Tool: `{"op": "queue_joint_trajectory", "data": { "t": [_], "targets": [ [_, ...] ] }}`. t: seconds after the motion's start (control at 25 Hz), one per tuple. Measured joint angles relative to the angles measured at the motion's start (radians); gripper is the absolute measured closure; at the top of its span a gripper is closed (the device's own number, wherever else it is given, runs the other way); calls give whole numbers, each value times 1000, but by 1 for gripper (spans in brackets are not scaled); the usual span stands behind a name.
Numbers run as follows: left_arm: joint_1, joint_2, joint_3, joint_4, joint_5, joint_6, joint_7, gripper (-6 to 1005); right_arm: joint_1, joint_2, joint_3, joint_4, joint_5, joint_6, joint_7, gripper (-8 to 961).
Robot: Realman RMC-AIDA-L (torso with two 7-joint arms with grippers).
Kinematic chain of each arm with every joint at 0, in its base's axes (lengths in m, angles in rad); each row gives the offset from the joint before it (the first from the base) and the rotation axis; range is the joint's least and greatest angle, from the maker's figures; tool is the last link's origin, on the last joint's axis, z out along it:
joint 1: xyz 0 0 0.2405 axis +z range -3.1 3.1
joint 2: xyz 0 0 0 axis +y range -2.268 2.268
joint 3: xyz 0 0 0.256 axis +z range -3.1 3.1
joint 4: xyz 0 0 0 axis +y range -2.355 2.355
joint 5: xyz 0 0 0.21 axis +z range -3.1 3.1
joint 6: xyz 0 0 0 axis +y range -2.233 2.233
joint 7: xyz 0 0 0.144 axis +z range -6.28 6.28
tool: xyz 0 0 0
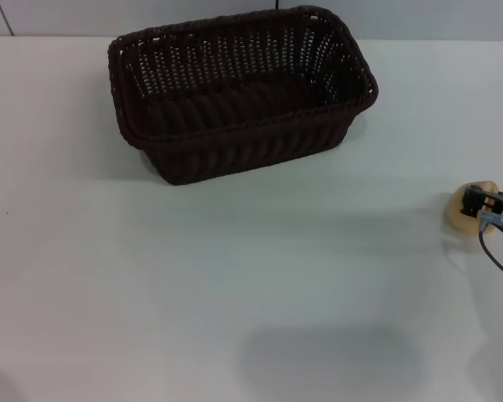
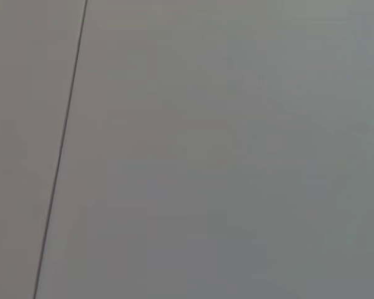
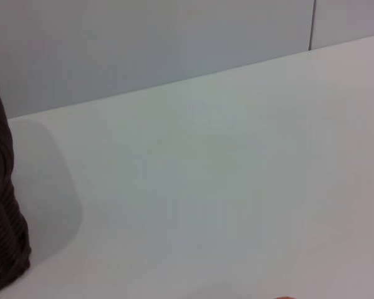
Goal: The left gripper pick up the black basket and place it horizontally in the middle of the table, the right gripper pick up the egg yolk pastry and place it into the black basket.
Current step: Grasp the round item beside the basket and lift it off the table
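While the dark woven basket (image 1: 239,92) sits upright toward the far middle of the white tabletop (image 1: 193,293), the small round pastry (image 1: 468,209) lies at the right edge, the right gripper (image 1: 486,209) touching it; whether its fingers have closed cannot be told. Probably soft and crumbly, the pastry wants gentle side pressure.

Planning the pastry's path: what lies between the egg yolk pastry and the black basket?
Nothing: in the head view, only bare white table separates the egg yolk pastry, at the right pincer, from the black basket.
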Motion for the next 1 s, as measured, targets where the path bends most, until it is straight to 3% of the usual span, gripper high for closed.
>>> {"op": "queue_joint_trajectory", "data": {
  "t": [0.36,0.72,1.0],
  "targets": [
    [-2,0,-1,0,0,-11,-2,637,4,0,2,0,-3,0,0,756],
    [-3,0,-2,0,0,-11,-3,637,5,0,2,7,-32,-2,-2,858],
    [-3,0,-2,0,0,-13,-4,637,8,1,10,50,-126,-22,0,868]
  ]
}}
